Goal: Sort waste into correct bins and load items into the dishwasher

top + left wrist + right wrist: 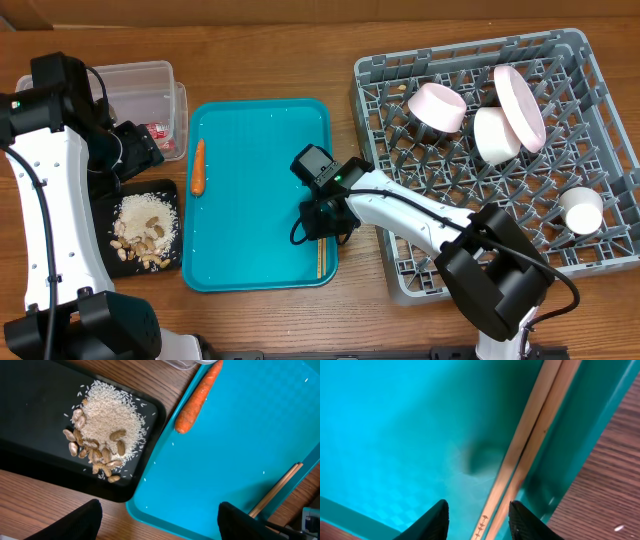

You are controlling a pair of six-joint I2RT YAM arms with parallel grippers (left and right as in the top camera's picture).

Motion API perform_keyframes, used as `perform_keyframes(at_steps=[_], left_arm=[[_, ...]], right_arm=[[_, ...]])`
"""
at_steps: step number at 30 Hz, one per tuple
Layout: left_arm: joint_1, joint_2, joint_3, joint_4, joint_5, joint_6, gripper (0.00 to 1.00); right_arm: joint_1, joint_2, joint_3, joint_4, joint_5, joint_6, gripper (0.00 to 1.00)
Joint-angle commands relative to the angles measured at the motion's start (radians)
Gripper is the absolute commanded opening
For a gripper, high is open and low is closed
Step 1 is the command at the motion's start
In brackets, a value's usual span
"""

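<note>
Left jaws, nearest the lens, gape wide and empty over the seam between black tray (30, 420) and teal tray (240, 435), with the carrot (197, 400) just ahead. Rightward, the chopsticks (530, 435) lie side by side against the teal tray's right wall, long axis along it. Right jaws straddle them near the middle, part open, gripping nothing yet. Closing squarely across that axis should take both. Rack (365, 100) sits just right.
</note>
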Motion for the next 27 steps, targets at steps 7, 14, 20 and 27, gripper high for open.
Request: perform_keyframes(at_steps=[7, 14, 20, 27], left_arm=[[0.003, -0.008, 0.001, 0.005, -0.010, 0.019, 0.76], [0.003, -0.008, 0.001, 0.005, -0.010, 0.019, 0.76], [0.003, -0.008, 0.001, 0.005, -0.010, 0.019, 0.76], [0.003, -0.008, 0.001, 0.005, -0.010, 0.019, 0.76]], right_arm=[[0.014, 0.029, -0.003, 0.015, -0.042, 0.005, 0.42], [0.041, 0.038, -0.003, 0.029, -0.013, 0.016, 0.42], [0.041, 0.045, -0.003, 0.036, 0.007, 0.031, 0.42], [0.037, 0.045, -0.002, 0.036, 0.009, 0.031, 0.42]])
